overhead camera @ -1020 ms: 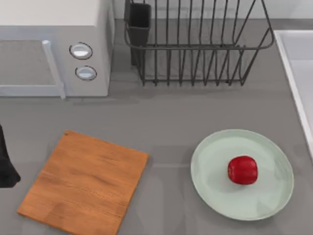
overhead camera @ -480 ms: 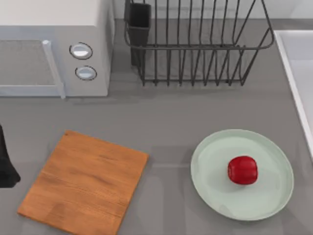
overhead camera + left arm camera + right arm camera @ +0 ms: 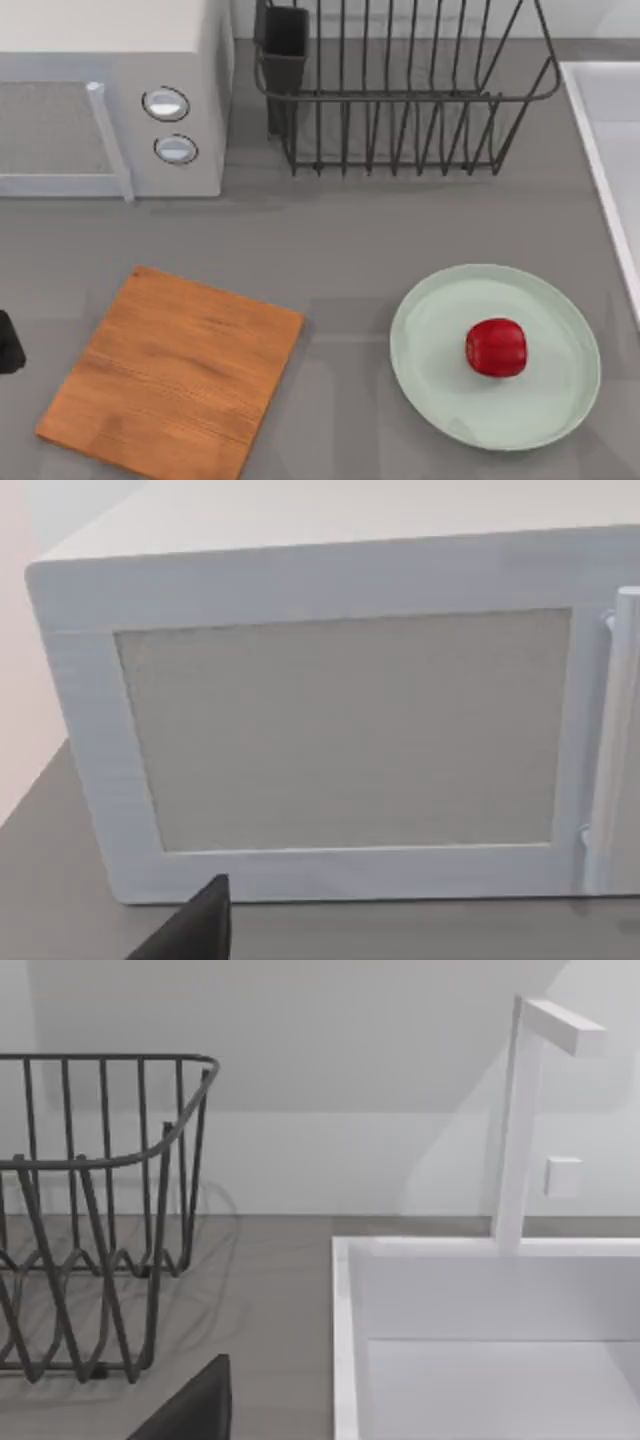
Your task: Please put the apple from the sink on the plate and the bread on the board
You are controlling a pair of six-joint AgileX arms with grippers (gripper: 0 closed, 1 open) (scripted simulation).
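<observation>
The small glossy red apple (image 3: pixel 496 347) sits on the large round pale mint-green plate (image 3: pixel 430 380), at about the plate's middle and inside its shallow rim. The plate rests on the grey table (image 3: pixel 350 260) at the right of the top view, near the white sink (image 3: pixel 610 160), whose raised pale rim runs along the table's right edge. In the right wrist view the sink's basin (image 3: pixel 480 1360) appears with a white tap (image 3: pixel 530 1110) standing at its far rim.

The flat rectangular orange-brown wooden cutting board (image 3: pixel 175 375) lies at the left, turned at a slight angle, well apart from the plate and bare on top.

Behind the board stands a white microwave (image 3: pixel 110 100) with two round knobs, and to its right a dark wire dish rack (image 3: pixel 400 90).

The left gripper (image 3: pixel 8 343) shows as a dark shape at the table's left edge, just beside the board; whether its fingers are spread or closed cannot be told. A dark finger (image 3: pixel 190 1405) of the right gripper shows in the right wrist view, and its state cannot be told either.
</observation>
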